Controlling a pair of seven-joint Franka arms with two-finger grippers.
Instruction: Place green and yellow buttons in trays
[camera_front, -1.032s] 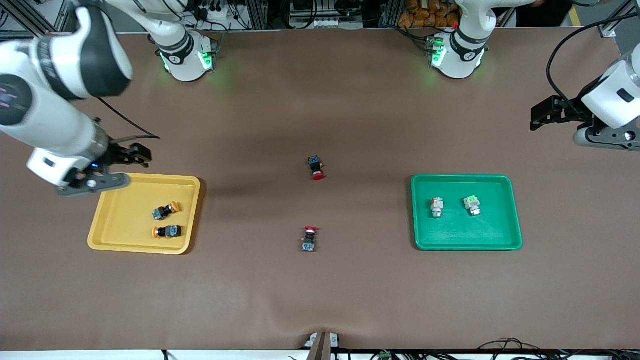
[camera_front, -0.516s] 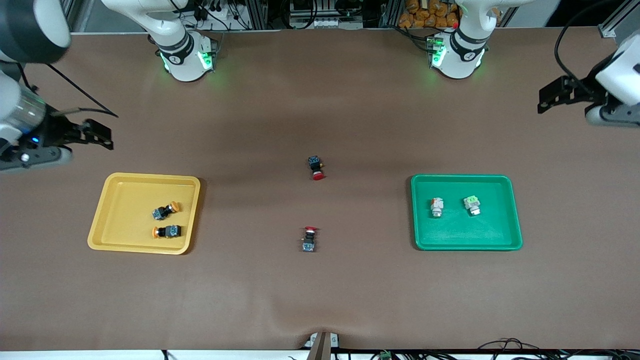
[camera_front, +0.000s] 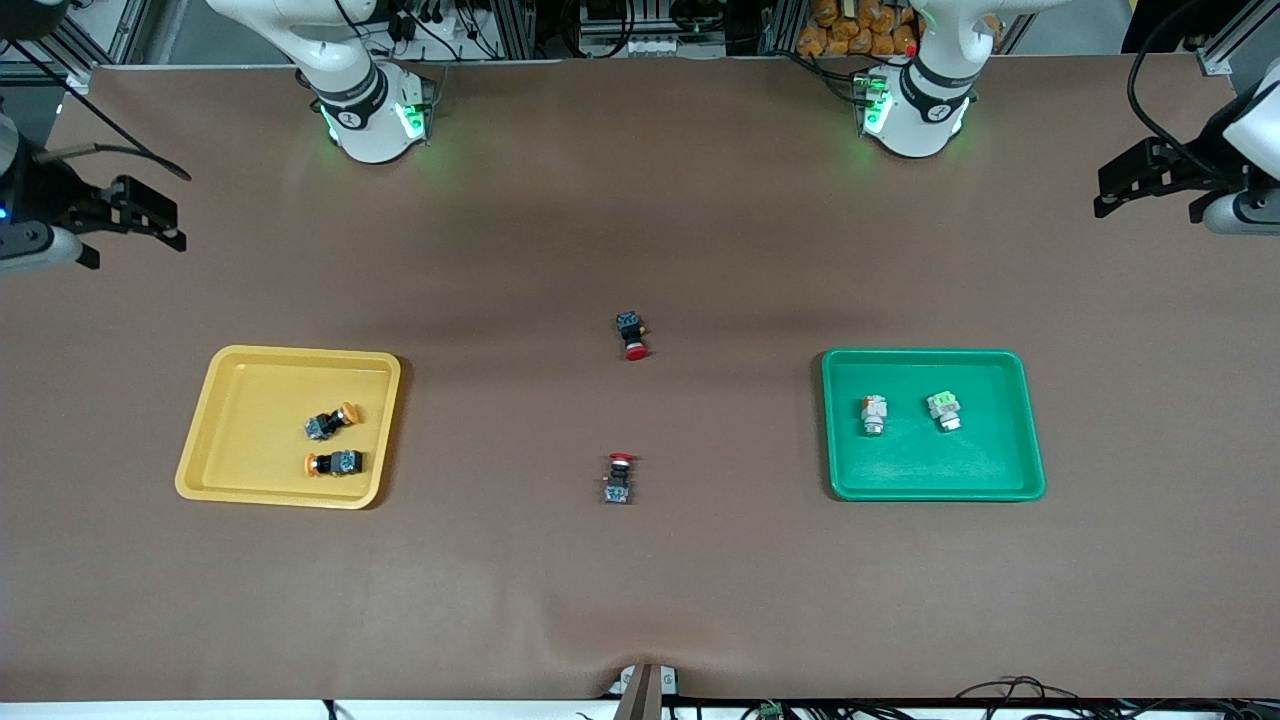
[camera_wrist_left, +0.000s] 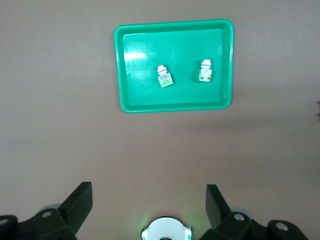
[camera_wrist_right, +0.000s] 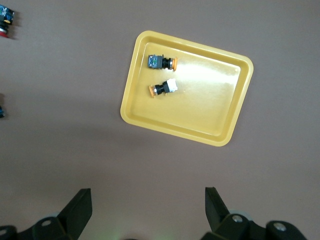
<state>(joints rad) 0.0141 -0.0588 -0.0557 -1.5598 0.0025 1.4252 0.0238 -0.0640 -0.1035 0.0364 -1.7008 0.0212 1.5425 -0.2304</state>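
The yellow tray holds two orange-capped buttons, one and another; they also show in the right wrist view in that tray. The green tray holds two whitish and light-green buttons, one and another, also seen in the left wrist view in that tray. My right gripper is open and empty, high over the table at the right arm's end. My left gripper is open and empty, high at the left arm's end.
Two red-capped black switches lie on the brown table between the trays, one farther from the front camera, one nearer. The first also shows in the right wrist view. The arm bases stand along the table's back edge.
Both grippers have risen and drawn back toward their own ends of the table, the right one away from over the yellow tray. The buttons and trays have not moved.
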